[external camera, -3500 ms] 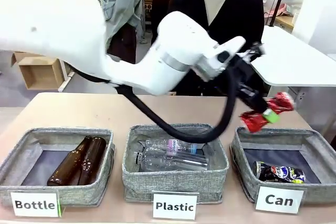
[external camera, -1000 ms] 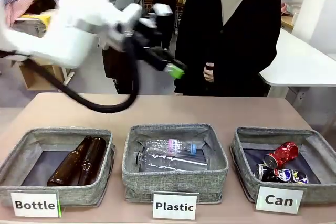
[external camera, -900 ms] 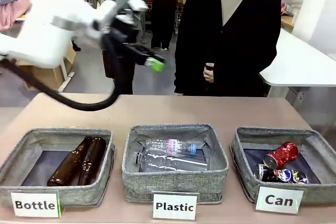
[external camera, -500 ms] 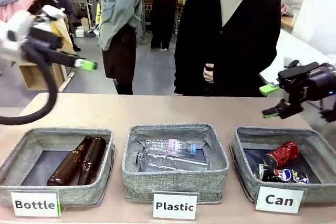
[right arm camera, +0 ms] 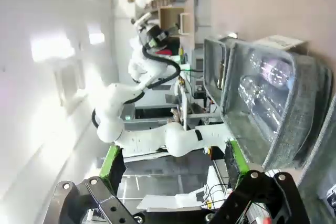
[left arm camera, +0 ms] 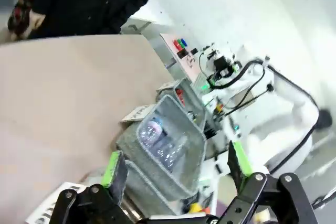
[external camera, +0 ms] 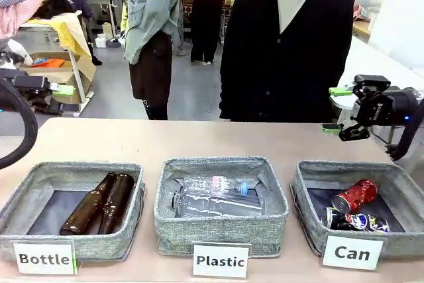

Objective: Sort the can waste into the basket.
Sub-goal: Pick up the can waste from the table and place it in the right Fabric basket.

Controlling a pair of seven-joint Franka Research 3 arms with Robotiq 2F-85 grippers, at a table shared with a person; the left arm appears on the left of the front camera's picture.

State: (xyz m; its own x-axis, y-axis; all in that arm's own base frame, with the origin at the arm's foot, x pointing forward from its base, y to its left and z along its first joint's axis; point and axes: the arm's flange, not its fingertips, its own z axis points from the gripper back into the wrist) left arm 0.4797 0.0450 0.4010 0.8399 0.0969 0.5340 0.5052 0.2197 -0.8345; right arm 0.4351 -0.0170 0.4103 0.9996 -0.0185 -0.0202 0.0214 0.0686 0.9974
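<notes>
In the Can basket (external camera: 311, 183) at the right end of the tabletop (external camera: 199, 140) I see both cans: the red can (external camera: 354, 195) lies tilted, its long axis running from lower left to upper right with its silver end toward the basket's near-left side, resting against the black can (external camera: 350, 221), which lies flat along the basket's front wall, long axis left to right. From the front I have the right end effector (external camera: 336, 109) raised above the tabletop's far right corner, beyond the basket, fingers pointing left toward the person (external camera: 285, 44) and spread apart with nothing between them. The left end effector (external camera: 65, 89) sits at the picture's left edge, above the tabletop level, pointing right; only one green pad is plain there, so that view cannot settle its state. My left wrist camera does: its end effector (left arm camera: 173, 163) shows both fingers wide apart and empty, looking across the tabletop at the Plastic basket (left arm camera: 178, 145) with clear bottles (left arm camera: 163, 140) inside. The right wrist camera, rolled sideways, shows its end effector (right arm camera: 173, 163) open too, with the Plastic basket (right arm camera: 278, 114) and the other white arm (right arm camera: 157, 129) beyond. The front view alone shows the whole of the brown bottles (external camera: 99, 202) in the Bottle basket (external camera: 26, 183).
</notes>
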